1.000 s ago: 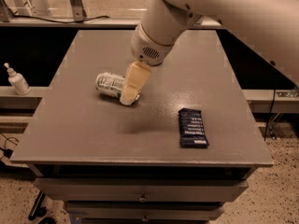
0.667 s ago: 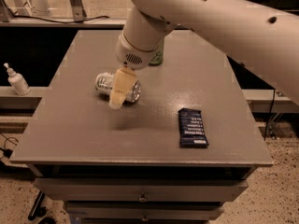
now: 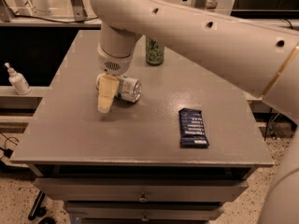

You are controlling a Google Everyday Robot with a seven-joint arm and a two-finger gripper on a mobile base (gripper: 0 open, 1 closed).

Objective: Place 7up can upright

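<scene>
The 7up can (image 3: 127, 88) lay on its side on the grey bench (image 3: 65, 134), not upright. Its shiny metal end faced the right and a little toward the camera. Its silver-white side with small green markings showed on top.

The hand (image 3: 105, 99) hung at the can's left end. Its cream-coloured lower part pointed down toward the bench and covered that end of the can from the camera. The hand was open, but it could not be told whether it touched the can or only stood in front of it. Directly above the can's left end rose the round white wrist. From there the thick white arm (image 3: 201, 29) ran up and away to the right, over the can and out of the picture.

Behind the can and slightly to its right, well apart from it, a darker green can (image 3: 154, 52) stood upright. The arm hid its top. To the right of the 7up can and nearer the camera, also apart from it, a dark blue snack bar (image 3: 193, 128) lay flat. Far to the left of the can, off the bench, a small white pump bottle (image 3: 17, 80) stood on a lower ledge.
</scene>
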